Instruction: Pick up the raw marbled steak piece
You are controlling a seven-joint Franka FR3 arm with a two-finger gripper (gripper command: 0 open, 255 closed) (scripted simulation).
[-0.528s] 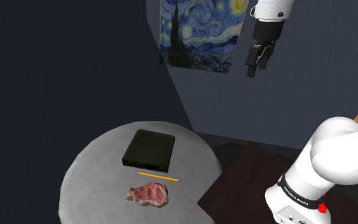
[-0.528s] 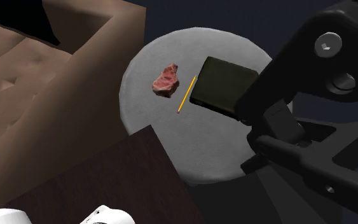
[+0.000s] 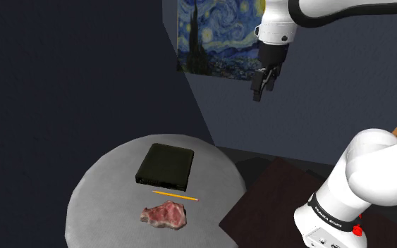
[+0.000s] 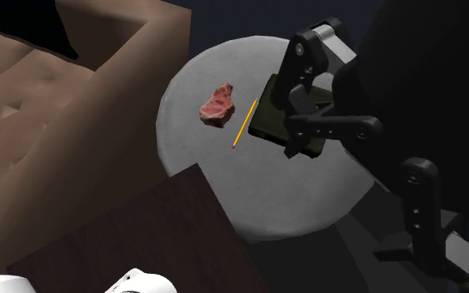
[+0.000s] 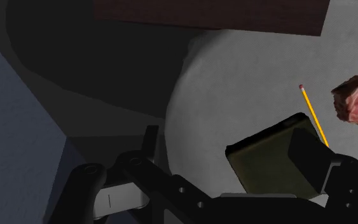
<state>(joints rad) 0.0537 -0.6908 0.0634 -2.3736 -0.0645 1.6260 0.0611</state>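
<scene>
Seen from the shoulder camera, the black gripper [image 3: 262, 86] hangs high above the round grey table [image 3: 98, 190], in front of a swirling night-sky print [image 3: 211, 35] on the far wall. Its two fingers point down, slightly apart, with nothing between them. On the table below, the raw steak [image 3: 166, 215], pink marbled with white, lies near the near edge. A yellow pencil [image 3: 175, 195] lies just beyond it, and a flat black box [image 3: 165, 167] sits just past the pencil, farther back. The white arm's base [image 3: 338, 211] stands at the right on a dark brown stand [image 3: 260, 204]. In the second exterior view, the gripper looms in the foreground over the black box; the steak lies on the left part of the table, on the side of a tan sofa [image 4: 49, 108], with the pencil between meat and box. In the wrist view, the fingers stand wide apart with the box showing between them, and the steak lies beyond the pencil, well clear of both fingers.
</scene>
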